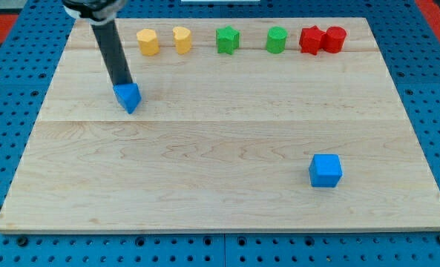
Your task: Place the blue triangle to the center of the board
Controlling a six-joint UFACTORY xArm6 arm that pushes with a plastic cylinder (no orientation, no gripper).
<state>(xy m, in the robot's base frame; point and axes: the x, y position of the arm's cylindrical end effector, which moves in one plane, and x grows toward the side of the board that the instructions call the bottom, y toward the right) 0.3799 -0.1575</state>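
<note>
The blue triangle lies on the wooden board at the upper left. My tip stands right at the triangle's upper-left edge, touching or nearly touching it. The rod rises from there to the view's top left.
A blue cube sits at the lower right. Along the top edge stand a yellow block, another yellow block, a green star-like block, a green block, and two red blocks touching.
</note>
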